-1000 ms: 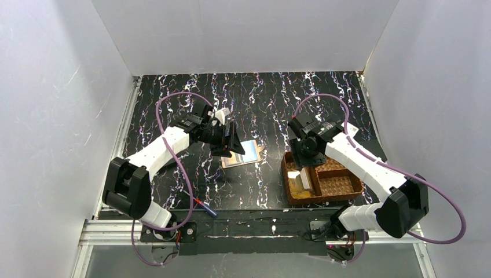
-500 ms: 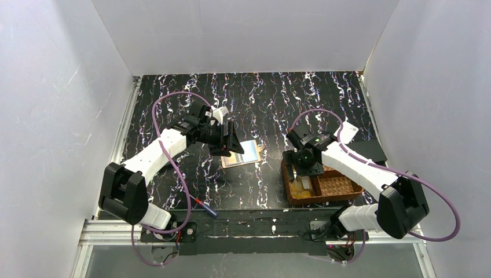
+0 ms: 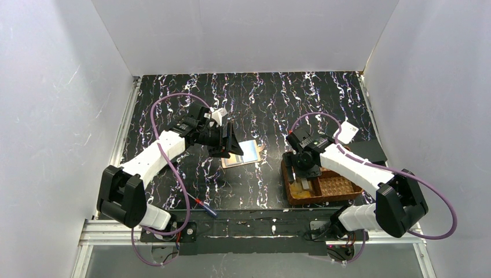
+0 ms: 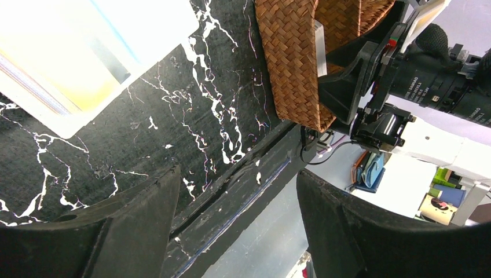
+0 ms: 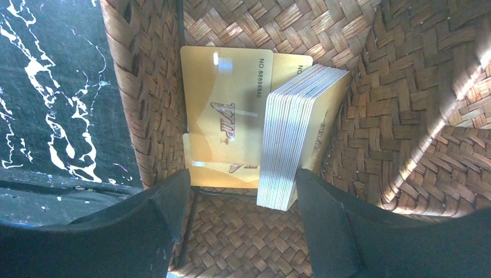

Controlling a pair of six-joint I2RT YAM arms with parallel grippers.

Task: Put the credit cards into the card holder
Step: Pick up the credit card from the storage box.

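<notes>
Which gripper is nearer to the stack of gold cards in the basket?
Right. The right gripper hangs directly over the stack; the left gripper is across the table.

This was a robot lab's test cell, not a home or a shop. Plain white panels (image 3: 58, 116) boxed in a black marbled table (image 3: 255, 95) at the left, top and right of the overhead view. A left arm (image 3: 153, 156) and a right arm (image 3: 353, 165) were bolted by an aluminium rail (image 3: 107, 231) along the bottom edge, and purple cables (image 3: 153, 116) looped from them. At the lower right of the left wrist view, past the table edge, lay blurred coloured clutter (image 4: 434, 202).
</notes>
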